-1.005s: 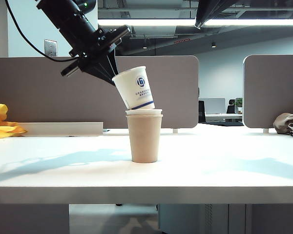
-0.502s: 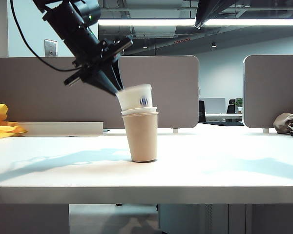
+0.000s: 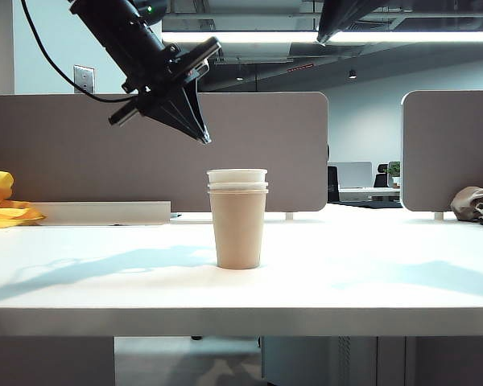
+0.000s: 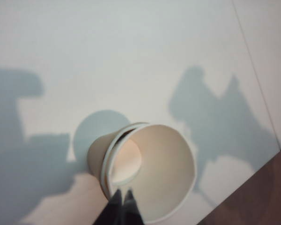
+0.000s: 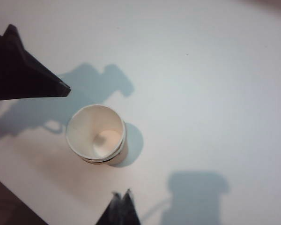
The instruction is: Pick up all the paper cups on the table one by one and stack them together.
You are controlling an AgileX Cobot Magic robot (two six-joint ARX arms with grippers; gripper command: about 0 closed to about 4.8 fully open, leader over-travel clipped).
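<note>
The paper cups [image 3: 237, 217] stand upright as one nested stack in the middle of the table [image 3: 370, 281]: a beige outer cup with two white rims showing above it. My left gripper [image 3: 203, 137] hangs above and to the left of the stack, apart from it, shut and empty. In the left wrist view its tips [image 4: 122, 193] sit over the near rim of the stack [image 4: 154, 164]. My right gripper [image 5: 122, 193] is shut and empty, held high above the table beside the stack [image 5: 96, 133]. The left gripper [image 5: 47, 84] shows there as a dark wedge.
Grey-brown divider panels [image 3: 266, 145] stand behind the table. A yellow cloth [image 3: 4, 201] lies at the far left, beside a low white ledge [image 3: 101, 211]. A bundle of fabric [image 3: 479, 203] lies at the far right. The table's thick front edge [image 3: 241, 322] runs across the foreground.
The left gripper let go of the white logo cup, which dropped fully into the stack. The stack settled upright. The gripper stayed almost in place and its fingers came together.
</note>
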